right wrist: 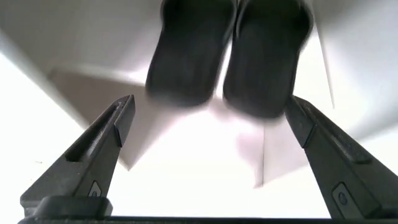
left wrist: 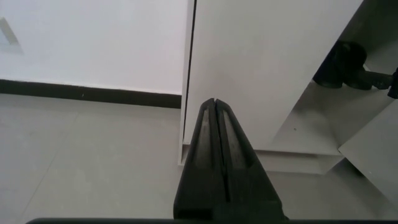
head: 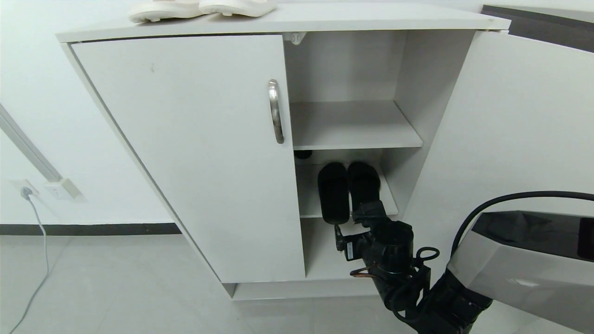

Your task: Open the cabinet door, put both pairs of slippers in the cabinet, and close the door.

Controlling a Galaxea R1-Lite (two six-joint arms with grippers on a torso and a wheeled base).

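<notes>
Two black slippers (head: 348, 190) at shelf (head: 307, 199) front edge | right fingers (right wrist: 102, 140) spread, near

**Three cameras on one cabinet**

The head camera looks forward and down from some way back. It takes in the white cabinet (head: 371, 21), its closed door (head: 185, 139), the open compartment (head: 348, 74) and the floor (head: 93, 287) in front.

The right wrist camera sits just behind the right hand (right wrist: 208, 106) and faces into that compartment, very near the front edge of the lower shelf (head: 306, 195). It shares the black slippers (right wrist: 230, 56) with the head view.

The left wrist camera looks along the left hand (left wrist: 215, 112) from low down. It faces the closed door and the cabinet's base, and shares both and the floor with the head view.
</notes>
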